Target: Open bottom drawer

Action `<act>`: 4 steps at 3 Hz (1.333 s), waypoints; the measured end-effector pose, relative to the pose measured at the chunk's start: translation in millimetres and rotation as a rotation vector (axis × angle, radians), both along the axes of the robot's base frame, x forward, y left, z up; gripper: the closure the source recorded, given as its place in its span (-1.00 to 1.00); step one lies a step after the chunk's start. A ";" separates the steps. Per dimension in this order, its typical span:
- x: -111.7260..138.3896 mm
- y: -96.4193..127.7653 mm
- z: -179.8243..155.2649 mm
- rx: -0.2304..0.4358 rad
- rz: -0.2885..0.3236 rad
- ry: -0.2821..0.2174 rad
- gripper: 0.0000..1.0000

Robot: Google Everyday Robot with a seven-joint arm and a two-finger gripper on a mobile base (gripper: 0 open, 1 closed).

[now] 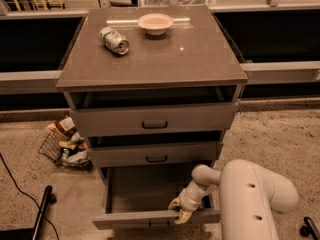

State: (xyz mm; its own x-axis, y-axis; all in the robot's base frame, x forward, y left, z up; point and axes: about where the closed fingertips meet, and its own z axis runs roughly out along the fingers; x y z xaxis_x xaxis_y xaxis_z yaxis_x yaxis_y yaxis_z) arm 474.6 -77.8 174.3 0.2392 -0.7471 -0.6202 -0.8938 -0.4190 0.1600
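The bottom drawer (pixel 150 217) is the lowest of three grey drawers in a cabinet. It stands pulled out, and its empty inside (pixel 145 189) shows from above. Its small dark pull handle (pixel 159 224) sits at the bottom edge of the view. My gripper (pixel 179 210), with yellowish fingers, hangs over the top edge of the drawer's front panel, right of the handle. My white arm (pixel 250 199) comes in from the lower right.
The middle drawer (pixel 156 154) and top drawer (pixel 155 119) sit slightly out. A tan bowl (pixel 155 23) and a lying can (pixel 114 39) rest on the cabinet top (pixel 190 59). A wire basket of trash (pixel 65 144) stands on the floor at the left. A black cable (pixel 20 189) runs at lower left.
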 end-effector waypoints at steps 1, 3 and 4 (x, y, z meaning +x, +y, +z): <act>-1.1 0.1 -0.1 0.003 0.002 0.001 -0.78; -7.1 -26.1 42.9 -0.047 -0.024 -0.083 -1.00; -1.2 -41.9 98.2 -0.077 -0.012 -0.202 -1.00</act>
